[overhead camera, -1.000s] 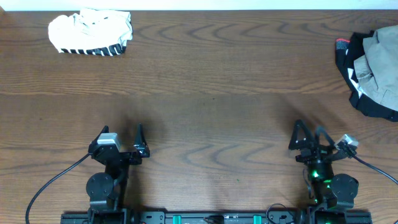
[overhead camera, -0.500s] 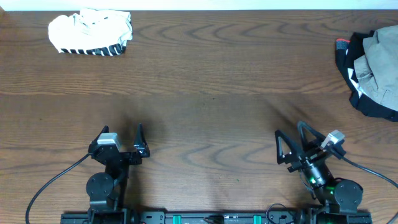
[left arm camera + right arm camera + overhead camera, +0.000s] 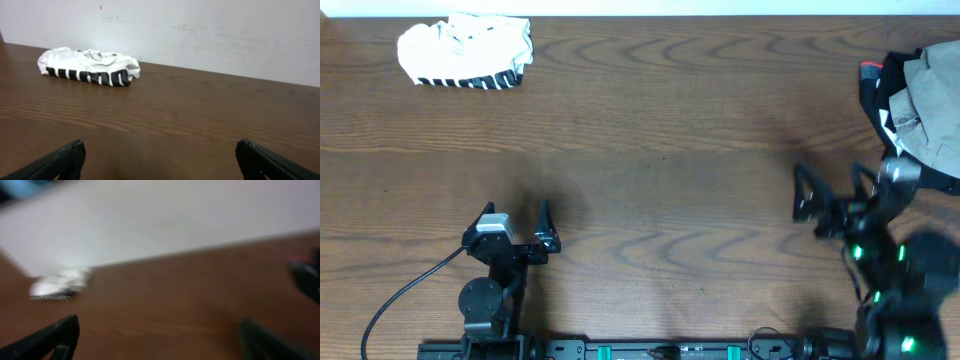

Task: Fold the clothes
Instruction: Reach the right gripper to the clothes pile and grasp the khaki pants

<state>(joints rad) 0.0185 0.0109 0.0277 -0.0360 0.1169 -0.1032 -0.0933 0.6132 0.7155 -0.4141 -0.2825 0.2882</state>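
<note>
Khaki shorts (image 3: 932, 100) lie on a black garment (image 3: 870, 95), cut off at right edge. Striped white garment (image 3: 465, 55) upper left, its black marks unreadable. My right gripper (image 3: 832, 192) is blurred, spread wide, empty. My left gripper (image 3: 515, 218) gapes, empty too.

Khaki garment (image 3: 932, 100) and black garment (image 3: 872, 95) at the surface's (image 3: 660, 120) right edge run out of frame; the right wrist view blurs the striped garment (image 3: 57, 286).
</note>
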